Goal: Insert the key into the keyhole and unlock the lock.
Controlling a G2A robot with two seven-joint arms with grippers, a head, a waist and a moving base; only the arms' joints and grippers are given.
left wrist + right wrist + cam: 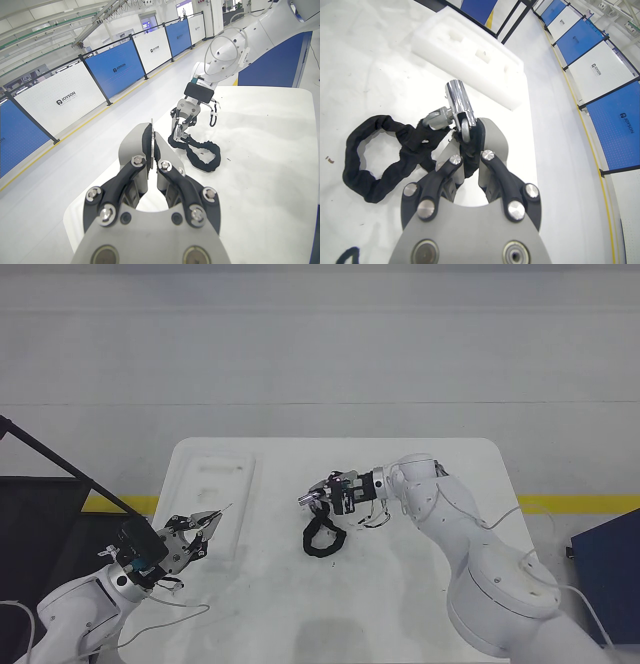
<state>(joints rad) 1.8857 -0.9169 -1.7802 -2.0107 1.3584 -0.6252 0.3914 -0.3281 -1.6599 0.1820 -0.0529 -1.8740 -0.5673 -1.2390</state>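
Left wrist view: left gripper point(153, 140) pinches thin stiff key point(151, 124), probably slippery; right gripper point(471, 136) clamps soft-sleeved chain point(360, 155) beside heavy-looking lock point(458, 100)

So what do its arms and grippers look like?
Left arm and right arm: rounded white shells. Left gripper and right gripper: grey metal, black links, silver bolts, black-padded fingers. A white cable loops along the right arm.
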